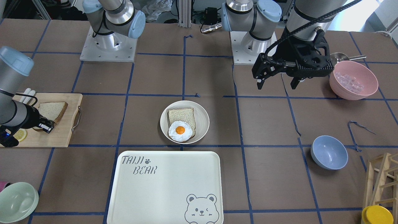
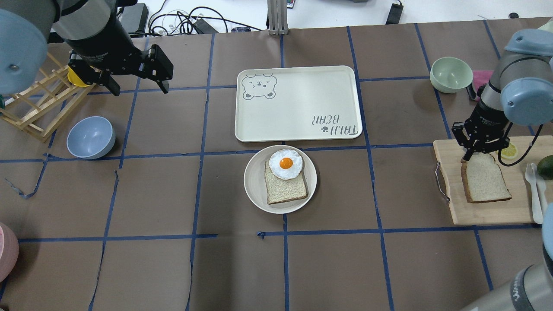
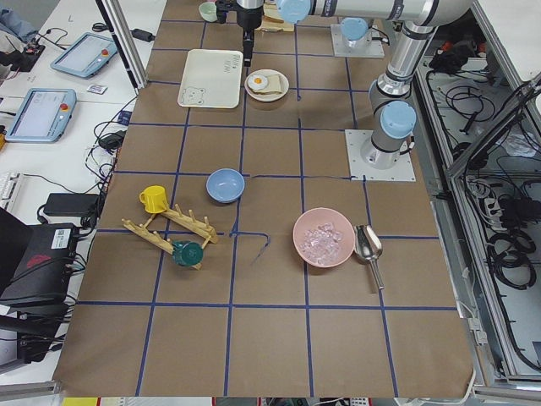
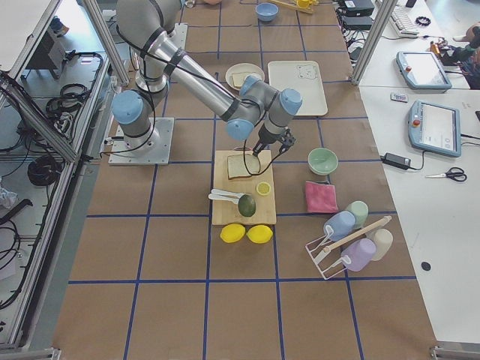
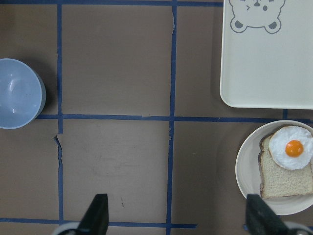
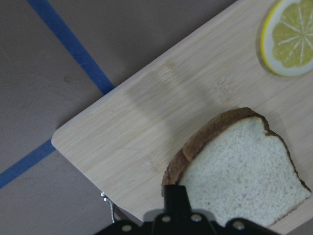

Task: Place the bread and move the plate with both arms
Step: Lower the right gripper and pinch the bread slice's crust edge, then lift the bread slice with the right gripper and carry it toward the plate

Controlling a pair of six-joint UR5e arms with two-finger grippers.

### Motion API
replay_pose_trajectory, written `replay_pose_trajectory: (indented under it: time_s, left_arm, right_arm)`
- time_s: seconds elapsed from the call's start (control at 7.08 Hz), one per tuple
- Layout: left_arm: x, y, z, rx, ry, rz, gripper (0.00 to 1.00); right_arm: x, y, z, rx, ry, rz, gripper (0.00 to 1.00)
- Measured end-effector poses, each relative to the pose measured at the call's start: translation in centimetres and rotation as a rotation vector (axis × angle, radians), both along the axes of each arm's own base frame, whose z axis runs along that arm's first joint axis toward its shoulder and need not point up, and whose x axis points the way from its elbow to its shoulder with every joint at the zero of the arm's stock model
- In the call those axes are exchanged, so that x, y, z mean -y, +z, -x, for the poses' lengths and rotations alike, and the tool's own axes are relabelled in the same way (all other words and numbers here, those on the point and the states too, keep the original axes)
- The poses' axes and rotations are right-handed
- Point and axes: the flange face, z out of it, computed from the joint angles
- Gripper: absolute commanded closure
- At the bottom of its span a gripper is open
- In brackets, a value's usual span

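The bread (image 2: 486,178), a large dark-crusted slice, lies on a wooden cutting board (image 2: 488,211) at the right. My right gripper (image 2: 471,154) is at the slice's rounded top. In the right wrist view its fingers (image 6: 176,196) are together on the crust edge of the bread (image 6: 239,166). The plate (image 2: 255,181) sits mid-table and holds a smaller slice with a fried egg (image 2: 285,163). My left gripper (image 2: 136,86) is open and empty, held high over the far left. The plate (image 5: 244,171) is at the right edge of the left wrist view.
A cream bear tray (image 2: 298,103) lies just beyond the plate. A blue bowl (image 2: 90,137) and a wooden rack (image 2: 34,108) are at the left, a green bowl (image 2: 451,74) at the right. A lemon slice (image 2: 509,151) and cutlery lie on the board.
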Motion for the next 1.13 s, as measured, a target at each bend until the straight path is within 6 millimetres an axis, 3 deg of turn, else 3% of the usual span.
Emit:
replay_pose_trajectory:
  time_s: [0.28, 0.71, 1.13]
  left_arm:
    - [0.0, 0.0, 0.0, 0.0, 0.0, 0.0, 0.0]
    - [0.0, -0.1, 0.0, 0.0, 0.0, -0.001, 0.0]
    - [0.0, 0.0, 0.0, 0.0, 0.0, 0.0, 0.0]
  right_arm:
    - [0.7, 2.9, 0.0, 0.021, 0.001, -0.034, 1.0]
    - [-1.3, 8.7, -1.2, 0.035, 0.005, -0.064, 1.0]
    - [-2.3, 12.3, -2.0, 0.05, -0.001, -0.085, 1.0]
